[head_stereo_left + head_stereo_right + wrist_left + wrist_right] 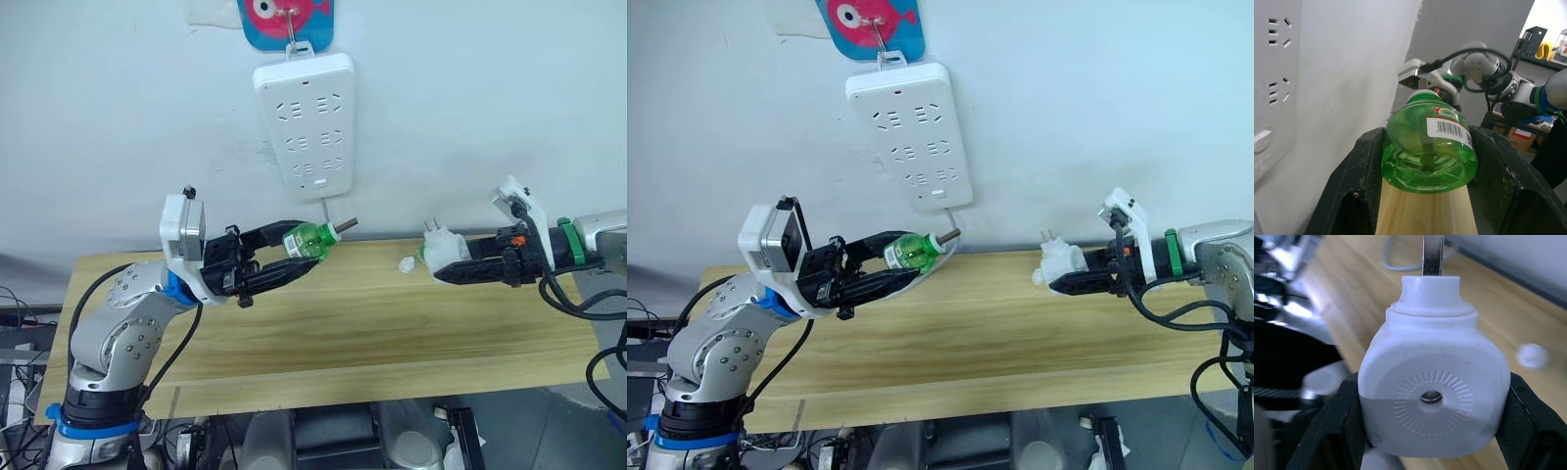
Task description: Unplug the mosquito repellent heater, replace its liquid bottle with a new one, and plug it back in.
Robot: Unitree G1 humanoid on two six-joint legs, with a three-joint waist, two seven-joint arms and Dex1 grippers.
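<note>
My left gripper (294,257) is shut on a green liquid bottle (312,241) with a barcode label (1448,129), held above the left half of the wooden table (343,343), its wick end pointing right and up. At the right, my right gripper (443,266) is shut on the white mosquito repellent heater (444,247), held well above the table with its prongs pointing up and left. The heater's round vent face (1432,396) fills the right wrist view. Bottle and heater are apart, with a gap between them.
A long white power strip (306,122) hangs on the wall from a hook on a fish-shaped sticker (284,20), above and between the grippers; its cable drops toward the table. A small white cap (407,263) lies on the table near the heater.
</note>
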